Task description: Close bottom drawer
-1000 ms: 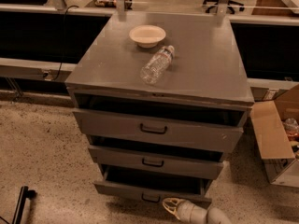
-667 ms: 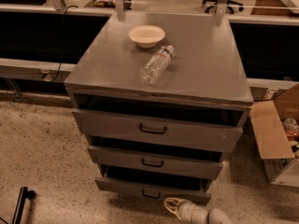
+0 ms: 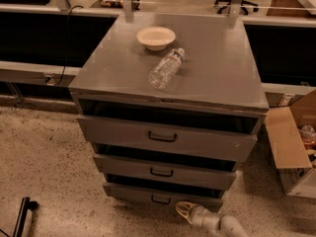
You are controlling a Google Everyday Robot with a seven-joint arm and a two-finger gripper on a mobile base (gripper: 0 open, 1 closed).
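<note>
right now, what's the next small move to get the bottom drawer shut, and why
Probably push the gripper straight forward into the front panel of the bottom drawer. The drawer juts out from the cabinet, with a dark gap showing above its panel. The gripper sits low just in front of it, a little right of the black handle.

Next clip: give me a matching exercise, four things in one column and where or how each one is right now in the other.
Things:
1. bowl
2. bottle
3. bottom drawer
4. gripper

Places or states:
A. lying on its side on the cabinet top
B. near the floor, just in front of the lowest drawer front
C. upright on the cabinet top, toward the back
D. pulled out a little

Pairs: 1-C, 2-A, 3-D, 4-B
</note>
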